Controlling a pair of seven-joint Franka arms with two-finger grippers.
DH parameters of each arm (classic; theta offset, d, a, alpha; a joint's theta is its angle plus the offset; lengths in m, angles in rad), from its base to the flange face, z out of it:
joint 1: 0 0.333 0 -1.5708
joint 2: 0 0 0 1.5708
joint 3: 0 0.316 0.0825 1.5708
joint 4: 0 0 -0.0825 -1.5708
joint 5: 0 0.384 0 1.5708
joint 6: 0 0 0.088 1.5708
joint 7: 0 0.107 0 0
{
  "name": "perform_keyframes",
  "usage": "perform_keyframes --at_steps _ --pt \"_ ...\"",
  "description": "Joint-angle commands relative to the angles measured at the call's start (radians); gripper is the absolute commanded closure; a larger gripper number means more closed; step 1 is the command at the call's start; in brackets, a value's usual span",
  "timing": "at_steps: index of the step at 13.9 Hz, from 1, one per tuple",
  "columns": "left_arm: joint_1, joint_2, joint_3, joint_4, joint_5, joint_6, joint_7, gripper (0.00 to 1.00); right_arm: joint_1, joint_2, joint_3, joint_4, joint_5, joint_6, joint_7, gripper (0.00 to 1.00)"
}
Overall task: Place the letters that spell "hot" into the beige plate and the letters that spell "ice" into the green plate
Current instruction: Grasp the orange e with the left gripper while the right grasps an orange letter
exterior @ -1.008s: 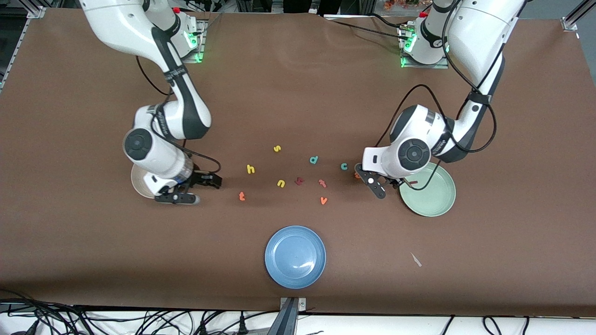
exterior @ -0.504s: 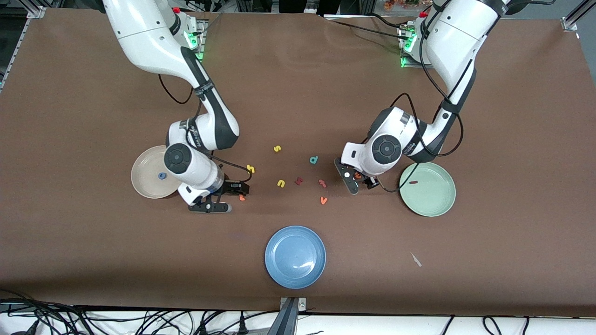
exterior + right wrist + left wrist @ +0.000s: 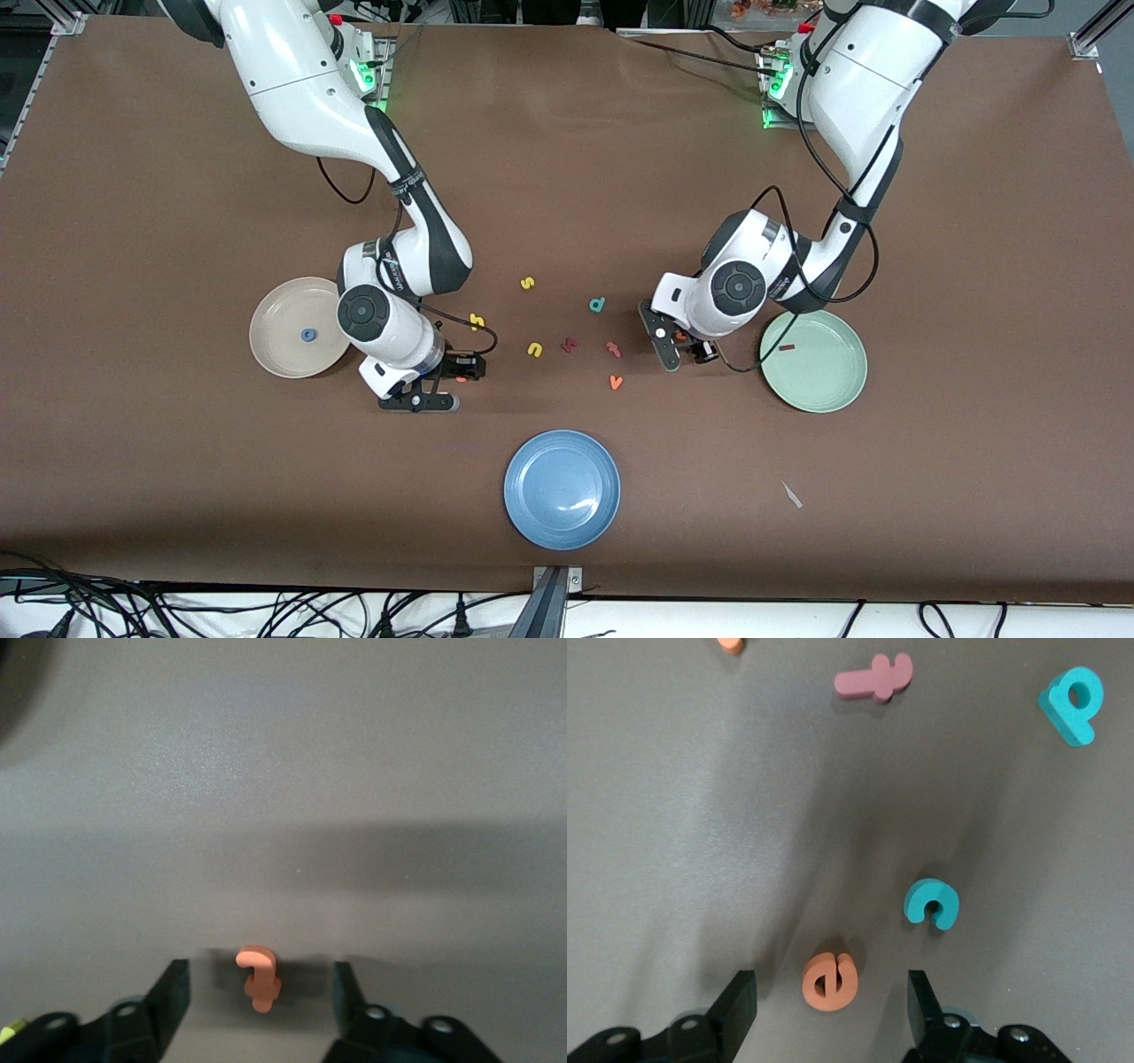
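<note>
Now both pincers sit low on the tabletop, each straddling an orange letter. Left pincer [image 3: 831, 1010]: jaws apart, orange "e" [image 3: 830, 981] between them, nothing gripped; teal "c" [image 3: 931, 904] lies just beside it, near the green plate [image 3: 837, 390], which holds the dark red "i" [image 3: 787, 347]. Right pincer [image 3: 261, 1005]: jaws apart around the orange "t" [image 3: 257, 977], untouched, near the beige plate [image 3: 275, 354], which holds the blue "o" [image 3: 308, 335]. Yellow "h" [image 3: 477, 320] lies close by.

Advice: centre each letter, close gently, lift straight; the foam is thin and may slip or tip.
</note>
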State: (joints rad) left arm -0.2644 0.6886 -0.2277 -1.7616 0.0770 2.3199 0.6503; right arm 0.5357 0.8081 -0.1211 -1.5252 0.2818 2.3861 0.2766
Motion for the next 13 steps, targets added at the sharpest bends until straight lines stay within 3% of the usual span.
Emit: perform_keyframes --at_steps 1,2,3,5,6,9,11,13 --pt "0.001 -0.008 0.001 -0.024 0.017 0.024 0.012 0.31 0.003 0.029 -0.005 0.036 0.002 -0.012 0.012 0.47" --pt "-0.001 -0.009 0.001 -0.025 0.017 0.024 0.012 0.4 0.003 0.031 -0.005 0.036 0.004 -0.008 0.012 0.48" --pt "-0.001 -0.009 0.001 -0.026 0.018 0.024 0.012 0.43 0.003 0.034 -0.005 0.036 0.004 -0.007 0.01 0.49" --pt "-0.004 -0.009 0.001 -0.026 0.018 0.024 0.011 0.62 0.003 0.04 -0.005 0.036 0.004 -0.004 0.012 0.51" --pt "-0.007 -0.009 0.001 -0.026 0.017 0.024 0.009 0.71 0.004 0.042 -0.005 0.037 0.004 -0.002 0.012 0.58" --pt "-0.009 -0.008 0.001 -0.027 0.018 0.024 0.0 0.73 0.003 0.042 -0.003 0.037 0.004 -0.002 0.012 0.78" --pt "-0.009 -0.008 0.001 -0.035 0.017 0.026 -0.001 0.72 0.003 0.043 -0.003 0.037 0.005 -0.002 0.012 0.85" --pt "-0.009 -0.009 0.001 -0.036 0.018 0.024 -0.001 0.87 0.003 0.042 -0.003 0.037 0.005 -0.002 0.012 0.92"
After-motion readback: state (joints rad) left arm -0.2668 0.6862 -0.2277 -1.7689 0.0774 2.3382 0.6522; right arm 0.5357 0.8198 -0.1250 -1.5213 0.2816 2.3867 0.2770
